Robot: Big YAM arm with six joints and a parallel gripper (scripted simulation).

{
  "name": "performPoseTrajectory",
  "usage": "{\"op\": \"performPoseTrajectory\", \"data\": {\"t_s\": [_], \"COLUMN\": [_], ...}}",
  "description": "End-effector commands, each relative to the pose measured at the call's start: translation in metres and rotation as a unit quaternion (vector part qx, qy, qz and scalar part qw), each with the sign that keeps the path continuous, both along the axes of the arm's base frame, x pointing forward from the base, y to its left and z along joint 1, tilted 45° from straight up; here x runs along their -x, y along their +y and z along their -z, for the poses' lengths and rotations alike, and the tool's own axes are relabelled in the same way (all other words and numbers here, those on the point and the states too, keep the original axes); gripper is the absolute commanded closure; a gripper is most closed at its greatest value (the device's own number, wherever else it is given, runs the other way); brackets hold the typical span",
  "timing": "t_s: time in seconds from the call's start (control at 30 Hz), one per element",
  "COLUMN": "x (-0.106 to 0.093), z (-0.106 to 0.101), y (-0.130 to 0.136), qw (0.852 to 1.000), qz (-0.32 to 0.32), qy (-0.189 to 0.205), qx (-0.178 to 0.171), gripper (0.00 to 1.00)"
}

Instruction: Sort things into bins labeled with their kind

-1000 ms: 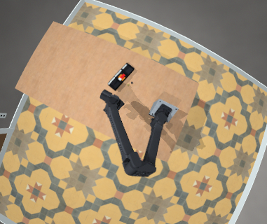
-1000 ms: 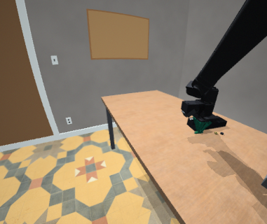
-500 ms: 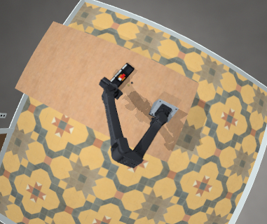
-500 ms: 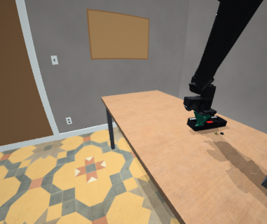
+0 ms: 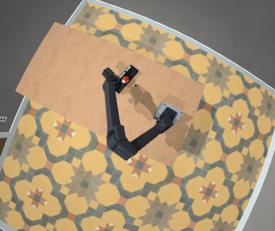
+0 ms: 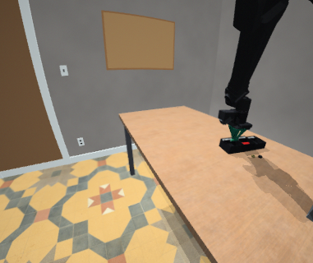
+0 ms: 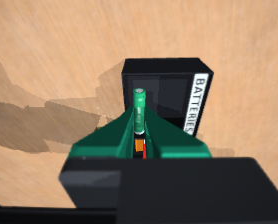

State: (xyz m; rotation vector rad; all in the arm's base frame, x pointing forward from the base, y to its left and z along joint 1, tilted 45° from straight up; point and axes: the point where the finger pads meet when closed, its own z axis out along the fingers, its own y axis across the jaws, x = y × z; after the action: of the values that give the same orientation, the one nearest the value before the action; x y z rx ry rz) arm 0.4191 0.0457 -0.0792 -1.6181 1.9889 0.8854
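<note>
My gripper (image 7: 139, 111) (image 6: 236, 138) is shut on a green cylindrical battery (image 7: 139, 110), which stands out from the fingertips in the wrist view. The black bin labelled BATTERIES (image 7: 162, 65) is below and around the battery in that view. The black bin row (image 5: 133, 72) (image 6: 231, 147) stands on the table under the gripper. A red thing (image 5: 125, 79) (image 6: 246, 143) shows in its middle part. Its other labels are too small to read or hidden. Two tiny things, one dark (image 5: 136, 85) (image 6: 260, 156) and one yellowish (image 5: 132, 87) (image 6: 253, 156), lie on the table beside the bins.
The arm's grey base plate (image 5: 178, 111) is mounted toward one end of the wooden table (image 5: 66, 68) (image 6: 166, 144). The arm spans from it past the table's long edge and back over the bins. Shadows of the arm cross the table near the tiny things.
</note>
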Motion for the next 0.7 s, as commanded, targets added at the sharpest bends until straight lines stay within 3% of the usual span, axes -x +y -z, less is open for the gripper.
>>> {"op": "performPoseTrajectory", "data": {"t_s": [0.0, 0.13, 0.2, 0.3, 0.67], "x": [-0.035, -0.039, -0.045, -0.027, -0.02], "z": [0.005, 0.009, -0.006, 0.0, 0.0], "y": [-0.031, -0.036, -0.037, -0.028, -0.025], "qw": [1.0, 1.0, 0.999, 0.999, 1.0], "qz": [0.01, 0.01, 0.01, 0.006, 0.008], "qy": [-0.027, -0.027, -0.044, -0.032, -0.03], "qx": [0.001, 0.001, 0.004, 0.001, 0.002], "gripper": [0.96, 0.96, 0.96, 0.96, 0.96]}}
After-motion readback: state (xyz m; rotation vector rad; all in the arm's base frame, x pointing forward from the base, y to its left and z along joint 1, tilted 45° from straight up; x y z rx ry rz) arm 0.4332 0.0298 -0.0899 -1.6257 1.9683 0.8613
